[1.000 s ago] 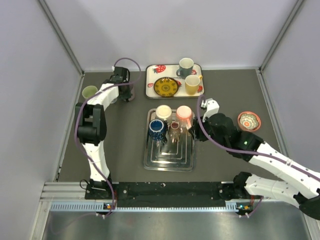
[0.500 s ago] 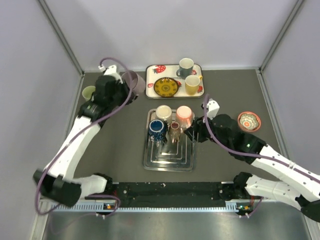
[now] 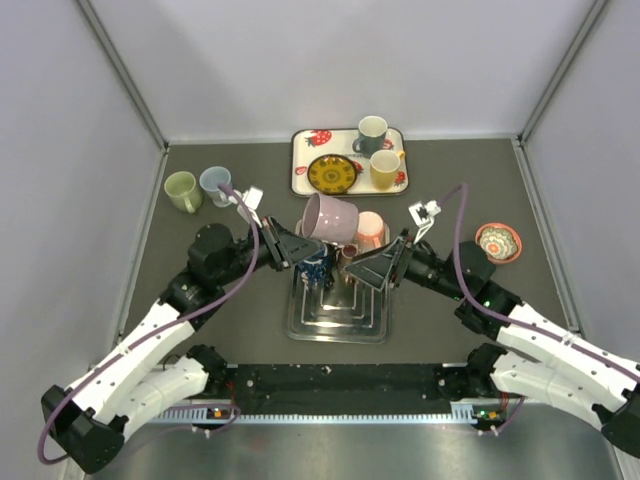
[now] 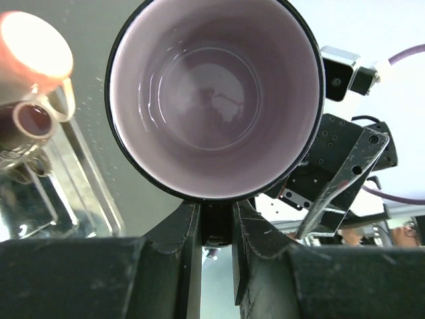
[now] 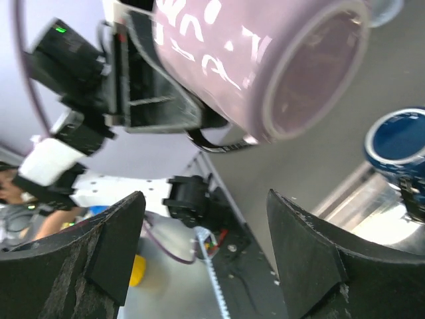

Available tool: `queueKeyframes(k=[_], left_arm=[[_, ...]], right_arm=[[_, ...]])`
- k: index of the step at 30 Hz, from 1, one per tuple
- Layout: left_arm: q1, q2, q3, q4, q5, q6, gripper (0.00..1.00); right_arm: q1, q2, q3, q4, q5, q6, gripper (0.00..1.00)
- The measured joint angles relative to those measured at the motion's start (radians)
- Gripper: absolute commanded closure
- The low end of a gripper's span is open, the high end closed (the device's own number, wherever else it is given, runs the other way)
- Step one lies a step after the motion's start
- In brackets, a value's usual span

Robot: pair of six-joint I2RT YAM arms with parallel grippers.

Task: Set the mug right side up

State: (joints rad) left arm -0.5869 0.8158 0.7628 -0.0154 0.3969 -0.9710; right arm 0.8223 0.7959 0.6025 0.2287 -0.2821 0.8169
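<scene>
Pale walls are enclosing a dark table point(image 3: 450, 190), where a lilac mug point(image 3: 330, 219) is hanging on its side in the air above a metal tray point(image 3: 338, 318). The left gripper point(image 4: 216, 229) is clamping the mug's dark handle, which is mostly disappearing between the fingers point(image 4: 180, 242); the mug's mouth is facing that wrist camera. The right gripper point(image 5: 207, 247) is standing spread wide just short of the mug's other end, touching nothing. A blue mug point(image 5: 400, 142) is being cut off by the right wrist view's edge, and the lifted mug is covering part of a pink mug point(image 3: 372, 228).
</scene>
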Motion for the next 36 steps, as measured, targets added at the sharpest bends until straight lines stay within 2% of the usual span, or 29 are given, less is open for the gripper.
queueKeyframes(k=[6,14,20,27,30,36], left_arm=[[-0.066,-0.004,-0.055,0.137,0.004,-0.098,1.00],[-0.135,0.003,-0.060,0.281,-0.003,-0.138,1.00],[-0.170,0.014,-0.064,0.312,-0.023,-0.146,1.00],[-0.185,0.014,-0.064,0.331,-0.045,-0.151,1.00],[-0.191,0.014,-0.064,0.330,-0.047,-0.152,1.00],[-0.201,0.026,-0.064,0.330,-0.069,-0.152,1.00]], right_arm=[[-0.001,0.028,-0.029,0.199,-0.056,0.110,0.29],[-0.001,0.074,-0.060,0.338,-0.060,0.195,0.33],[-0.006,0.089,-0.069,0.436,-0.060,0.237,0.41],[-0.039,0.126,-0.097,0.549,-0.076,0.302,0.57],[-0.053,0.139,-0.120,0.603,-0.086,0.337,0.60],[-0.087,0.191,-0.151,0.733,-0.115,0.419,0.58]])
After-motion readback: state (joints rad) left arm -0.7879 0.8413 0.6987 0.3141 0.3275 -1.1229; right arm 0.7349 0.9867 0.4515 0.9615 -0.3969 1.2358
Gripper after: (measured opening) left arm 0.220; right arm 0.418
